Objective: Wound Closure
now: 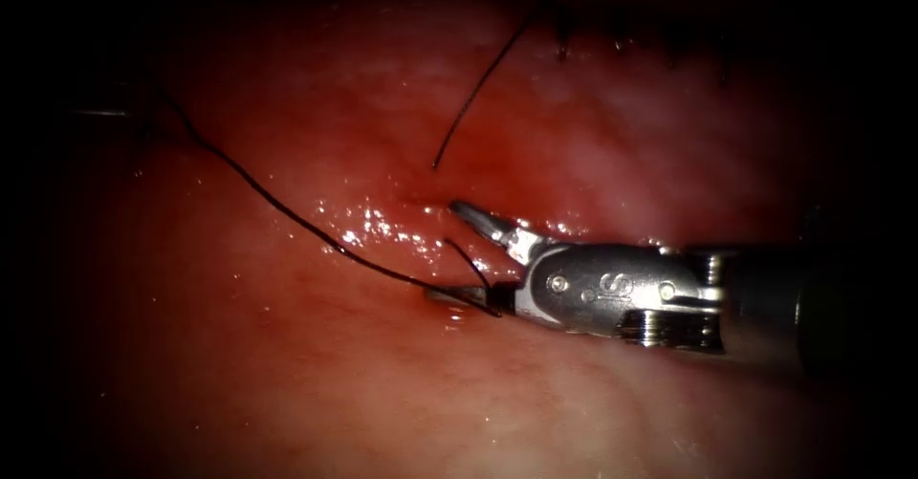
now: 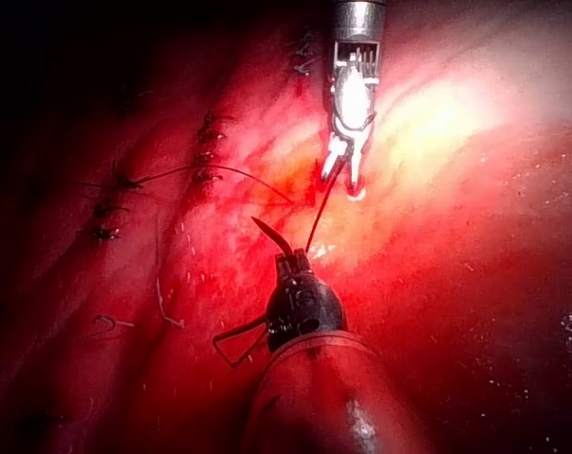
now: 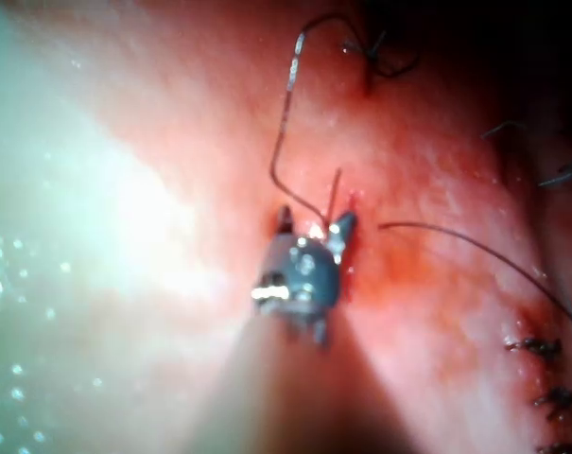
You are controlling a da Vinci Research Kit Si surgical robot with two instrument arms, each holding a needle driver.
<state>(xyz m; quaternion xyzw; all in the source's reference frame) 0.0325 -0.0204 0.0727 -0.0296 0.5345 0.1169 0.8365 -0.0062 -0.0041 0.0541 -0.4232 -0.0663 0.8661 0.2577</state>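
1. Red and glistening, the tissue (image 1: pixel 287 364) lies under the right tool (image 1: pixel 443 250), which reaches in along its steel wrist.
2. The right tool's jaws are spread wide: one points up and away from the wrist, the other lies low against the tissue. Nothing is pinched between them.
3. A long black thread (image 1: pixel 277 204) runs across the tissue and passes over the right tool's lower jaw, close to the hinge. It lies there; it is not clamped.
4. A short curl of thread (image 1: pixel 470 261) sits in the gap between the spread jaws.
5. A second strand (image 1: pixel 478 92) climbs away from the tissue just above the right tool's upper jaw, its lower end meeting the wet red fluid (image 1: pixel 497 168) there.
6. In the right wrist view the right tool (image 3: pixel 314 225) shows the same wide spread, with a strand (image 3: pixel 284 123) rising from between the jaws and another (image 3: pixel 475 248) trailing off beside them.
7. In the left wrist view the left tool (image 2: pixel 287 265) faces the right tool (image 2: pixel 342 182), with a dark thread (image 2: pixel 321 213) stretched between the two. Whether the left tool grips it, I cannot tell.
8. Finished stitches (image 2: pixel 208 142) sit in a row, well apart from the right tool.
9. Where the needle lies, I cannot tell.
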